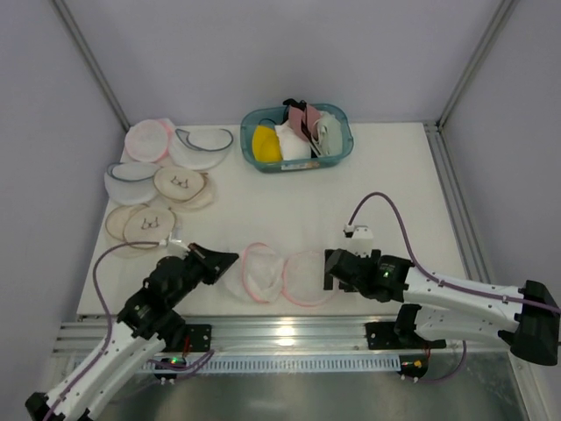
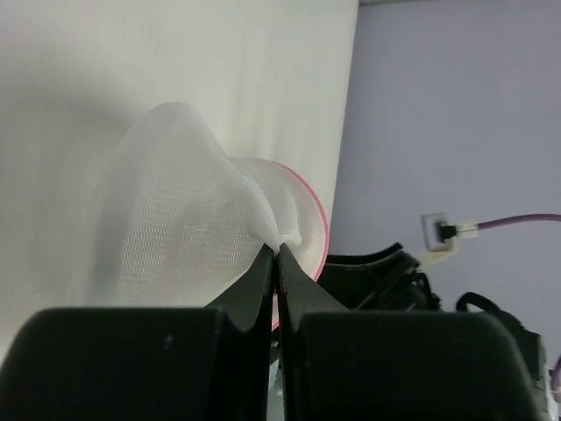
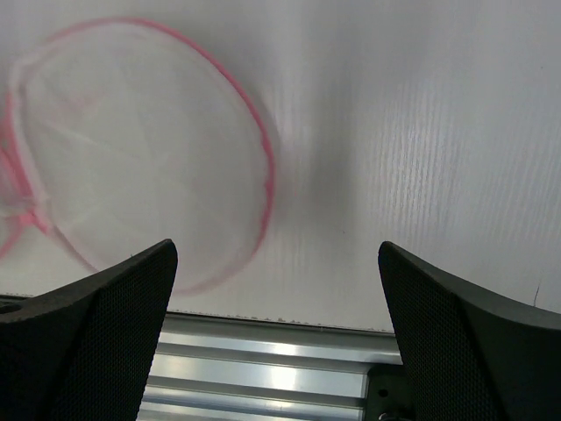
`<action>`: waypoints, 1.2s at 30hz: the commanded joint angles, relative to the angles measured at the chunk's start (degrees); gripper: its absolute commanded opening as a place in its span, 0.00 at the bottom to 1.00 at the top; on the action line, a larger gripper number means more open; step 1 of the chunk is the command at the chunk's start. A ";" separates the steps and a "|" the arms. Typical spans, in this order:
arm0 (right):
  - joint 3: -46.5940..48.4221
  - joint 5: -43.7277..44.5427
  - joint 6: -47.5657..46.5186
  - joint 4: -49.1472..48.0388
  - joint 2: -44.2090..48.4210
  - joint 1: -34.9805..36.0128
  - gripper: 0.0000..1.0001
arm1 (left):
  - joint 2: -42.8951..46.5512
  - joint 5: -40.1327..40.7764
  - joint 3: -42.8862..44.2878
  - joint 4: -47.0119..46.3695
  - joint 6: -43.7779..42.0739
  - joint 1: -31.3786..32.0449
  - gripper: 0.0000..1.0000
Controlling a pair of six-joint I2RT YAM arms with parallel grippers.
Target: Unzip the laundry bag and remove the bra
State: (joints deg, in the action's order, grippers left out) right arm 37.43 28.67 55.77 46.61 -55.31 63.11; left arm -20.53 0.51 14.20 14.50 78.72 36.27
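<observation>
The laundry bag (image 1: 263, 279) lies unzipped near the table's front edge, its two pink-rimmed mesh halves spread side by side. My left gripper (image 1: 231, 259) is shut on a pinch of white mesh at the left half's edge, lifting it into a dome (image 2: 175, 219); the pinch sits at the fingertips of that gripper (image 2: 277, 250). The right half (image 3: 140, 149) lies flat and looks empty. My right gripper (image 1: 331, 267) stands open just right of it, nothing between the jaws of this gripper (image 3: 276, 250). The bra is not plainly visible; whether it lies under the lifted mesh I cannot tell.
A teal basket (image 1: 344, 151) at the back holds yellow, white, mauve and pale greenish soft pieces. Several round pouches (image 1: 166, 189) lie at the back left. The metal rail (image 1: 289, 333) runs along the front edge.
</observation>
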 commanded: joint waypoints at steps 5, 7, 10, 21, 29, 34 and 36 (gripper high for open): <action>-4.38 -1.15 4.71 -8.97 -2.08 0.78 0.99 | 17.28 7.40 -1.71 21.36 4.78 0.29 0.00; -4.73 -1.68 3.91 -11.27 -2.35 0.78 0.99 | 14.66 6.08 -2.68 20.14 5.30 0.29 0.00; -5.00 -2.03 3.12 -15.92 -2.44 0.70 0.99 | 9.22 4.94 -2.42 16.27 4.69 0.20 0.00; -6.40 -0.36 2.59 -26.13 -7.62 -1.41 0.99 | -0.73 3.97 0.04 8.88 1.62 0.29 0.00; -13.08 -4.05 3.30 -38.25 -12.80 -6.94 0.87 | -0.03 4.67 0.75 9.85 1.17 0.20 0.00; -14.14 -7.48 1.71 -46.25 -15.79 -8.00 0.66 | -0.91 3.97 0.75 9.41 1.00 0.20 0.00; -14.05 -8.10 1.19 -49.15 -17.02 -8.35 0.44 | -1.26 3.88 0.75 9.23 0.82 0.29 0.00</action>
State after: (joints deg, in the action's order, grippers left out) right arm 24.73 22.15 57.04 3.68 -70.48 55.09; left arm -21.15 4.45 12.95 26.35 80.55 36.36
